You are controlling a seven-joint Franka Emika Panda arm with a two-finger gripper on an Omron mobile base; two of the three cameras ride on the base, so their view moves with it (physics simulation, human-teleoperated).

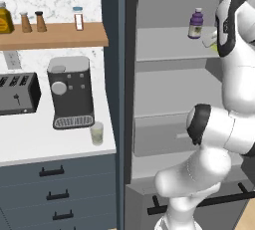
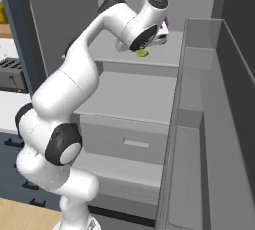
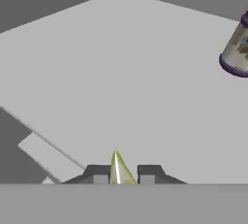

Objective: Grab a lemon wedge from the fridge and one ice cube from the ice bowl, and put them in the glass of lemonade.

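The fridge (image 1: 121,74) stands open, its pale grey shelves in front of me. My gripper (image 2: 145,50) hangs just above the top shelf (image 2: 167,55), shut on the lemon wedge (image 2: 143,53). In the hand view the yellow-green lemon wedge (image 3: 118,168) stands pinched between my gripper's (image 3: 118,173) dark fingertips, over the bare shelf floor. The glass of lemonade (image 1: 96,133) stands on the white counter to the left of the fridge, in front of the coffee machine. The ice bowl is out of view.
A purple bottle (image 1: 195,24) stands at the back of the top shelf, seen also as the bottle (image 3: 236,51) in the hand view. The fridge door (image 2: 219,124) stands open on the right. A coffee machine (image 1: 70,92) and a toaster (image 1: 19,93) sit on the counter.
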